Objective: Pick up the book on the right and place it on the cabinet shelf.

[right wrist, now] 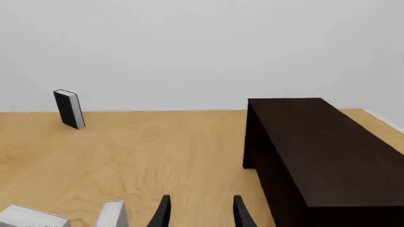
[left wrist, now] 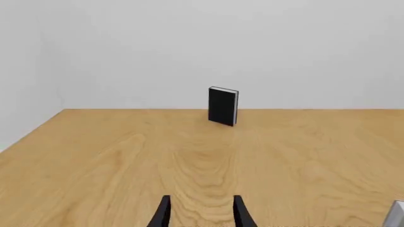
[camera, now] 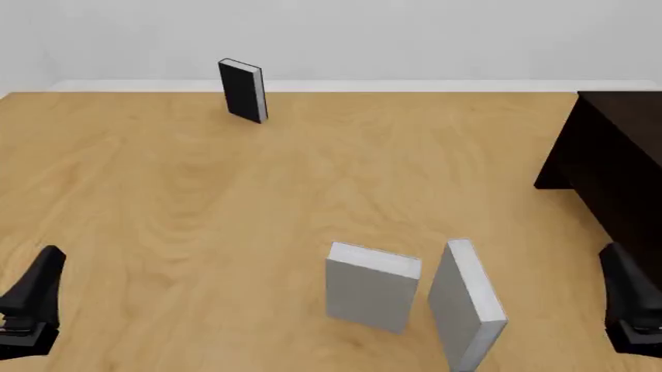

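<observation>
The plain light-grey hardback book (camera: 467, 306), upright near the table's near edge, looks rigid, light, smooth-covered; grip across its thin covers; right pincer (right wrist: 198, 213) spread, empty.

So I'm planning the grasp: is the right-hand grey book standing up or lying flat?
Standing upright. In the front view the book rests on its bottom edge beside the second grey book, its narrow edge facing the camera.

Stood upright on table (camera: 155, 217): three books. Far back, left of middle: black book (camera: 243, 91). Near front, right of middle: second grey book (camera: 370, 286), and just to its right, apart, the book (camera: 467, 304). Along right edge, behind the book: cabinet shelf (camera: 621, 167). Grippers at near corners: left gripper (camera: 31, 298), right gripper (camera: 631, 298).
</observation>
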### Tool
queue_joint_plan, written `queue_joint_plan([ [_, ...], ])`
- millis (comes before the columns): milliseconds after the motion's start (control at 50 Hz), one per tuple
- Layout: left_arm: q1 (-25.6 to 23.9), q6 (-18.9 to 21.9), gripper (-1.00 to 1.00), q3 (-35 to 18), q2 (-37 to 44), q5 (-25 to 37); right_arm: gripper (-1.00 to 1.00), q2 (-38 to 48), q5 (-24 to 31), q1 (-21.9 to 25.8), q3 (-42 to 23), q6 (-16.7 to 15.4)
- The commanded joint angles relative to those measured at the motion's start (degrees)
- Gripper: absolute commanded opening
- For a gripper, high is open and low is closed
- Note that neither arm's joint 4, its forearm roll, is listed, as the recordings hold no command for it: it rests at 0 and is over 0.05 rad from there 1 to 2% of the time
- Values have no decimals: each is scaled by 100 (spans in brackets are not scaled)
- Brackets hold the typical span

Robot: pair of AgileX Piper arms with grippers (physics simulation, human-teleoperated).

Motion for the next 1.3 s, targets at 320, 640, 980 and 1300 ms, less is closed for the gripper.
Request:
queue_joint_plan([
  [320,-34,44,100,21,364,-192,100,1484,441,435,-1399,-532],
  [640,-110,47,100,23,351,-159,100,2658,1498,1159,-3020,-635],
  [980,-124,71,100,23,408,-208,100,3646,2457,1499,-4281,-683],
  [1300,-211,100,100,23,445,-221,100,4540,3343,1831,-4933,-13],
])
